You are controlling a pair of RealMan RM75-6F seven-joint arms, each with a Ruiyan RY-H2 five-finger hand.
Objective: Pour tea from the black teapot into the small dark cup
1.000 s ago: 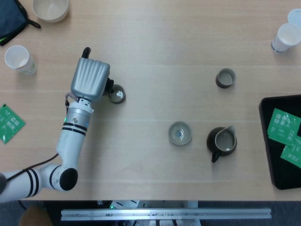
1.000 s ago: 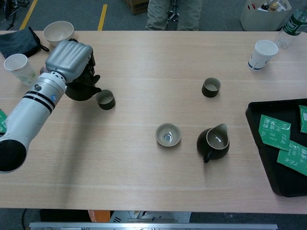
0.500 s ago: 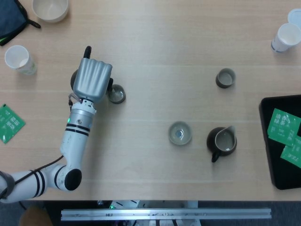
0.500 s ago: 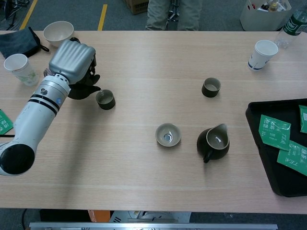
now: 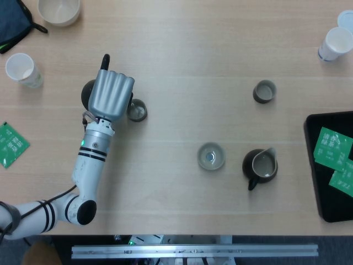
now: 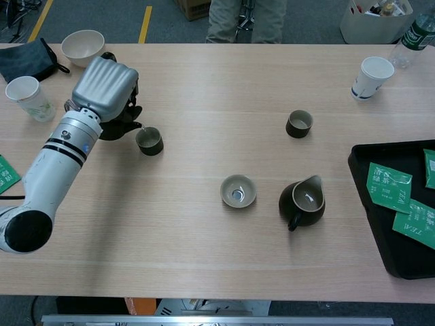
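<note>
Teapot [image 6: 115, 127], near the tabletop's left edge toward the far corner: I grasp it in my left hand [image 6: 104, 87], spout over the rim of the cup [image 6: 149, 140] just beside it. Pouring looks begun; tea is flowing, but the cup's fill I cannot tell. Setting down remains. Right hand unseen.
</note>
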